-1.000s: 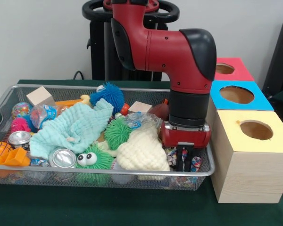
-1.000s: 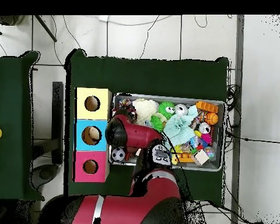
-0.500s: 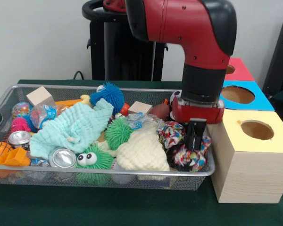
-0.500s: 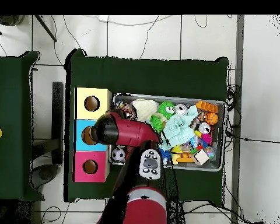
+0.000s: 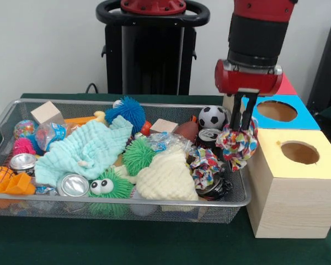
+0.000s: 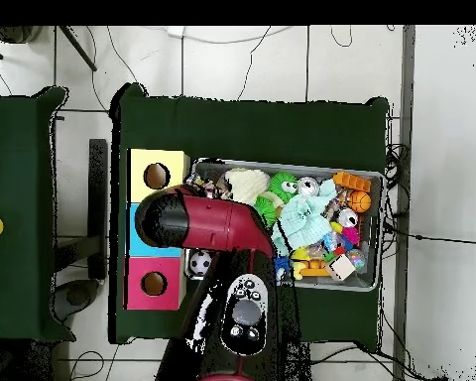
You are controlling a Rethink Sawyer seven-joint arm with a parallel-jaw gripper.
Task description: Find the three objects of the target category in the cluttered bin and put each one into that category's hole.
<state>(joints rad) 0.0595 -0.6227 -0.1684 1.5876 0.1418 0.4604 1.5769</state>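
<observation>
The multicoloured crumpled wrapper (image 5: pixel 236 144) hangs clear of the wire bin (image 5: pixel 154 205), over its right end and just left of the yellow box (image 5: pixel 295 187), pinched at its top by the gripper (image 5: pixel 242 122), whose 2 dark fingers close on it. It looks light, soft and floppy (crumpled thin sheet, by its look), so it should sag and swing from a hold on one end; a hold on the thick crumpled middle seems safest. A second patterned crumpled wrapper (image 5: pixel 205 167) lies directly below it in the bin, beside a can (image 5: pixel 211 136) and a small football (image 5: pixel 212 116). Further left sit a cream cloth (image 5: pixel 164 176), a green spiky ball (image 5: pixel 138 155) and a mint cloth (image 5: pixel 85 149). To the right stand 3 holes: yellow nearest, the blue box (image 5: pixel 276 112) behind it, the red box (image 5: pixel 282 83) farthest. The yellow box's near edge stands closest to the dangling wrapper.
</observation>
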